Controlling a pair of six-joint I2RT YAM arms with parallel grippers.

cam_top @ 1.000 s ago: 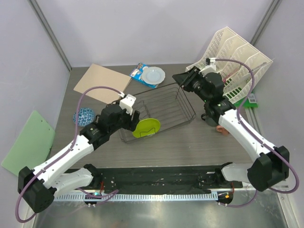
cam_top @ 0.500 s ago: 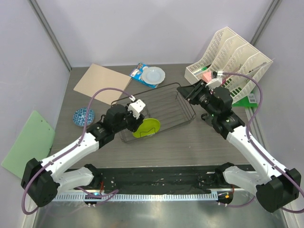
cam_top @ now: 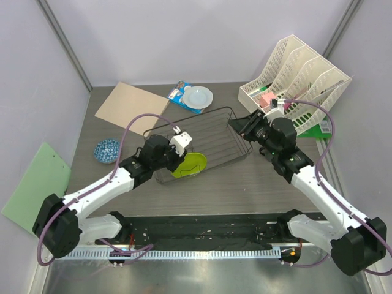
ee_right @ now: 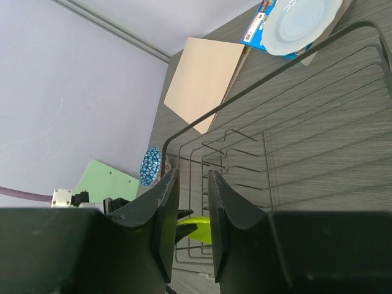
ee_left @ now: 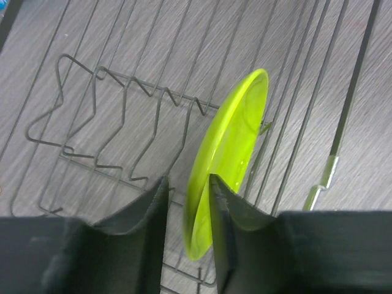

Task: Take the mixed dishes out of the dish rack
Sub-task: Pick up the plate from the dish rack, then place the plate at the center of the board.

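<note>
Low in the centre of the overhead view, at the near end of the dish rack (ee_left: pixel 351 92), the lime-green plate (ee_left: pixel 236 135) stands tilted on edge among the wires, glossy and shallow. The left gripper (ee_left: pixel 187 180) hides its upper-left rim. The narrow jaws straddle that rim, but I cannot tell if they pinch it. Farther right, the right gripper (ee_right: pixel 188 177) hovers by the rack's rim, slightly parted and holding nothing.

showing white shells over black joints on the left arm (cam_top: pixel 98 190), same again on the right arm (cam_top: pixel 318 187). chunky black base joints (cam_top: pixel 54 231). purple cables (cam_top: pixel 130 127) looping off both. small white camera block (cam_top: pixel 182 141) at the wrist. up close, matte black wedge-shaped fingers (ee_left: pixel 144 233) on the left gripper (ee_left: pixel 188 180), matching the right gripper (ee_right: pixel 191 174).
</note>
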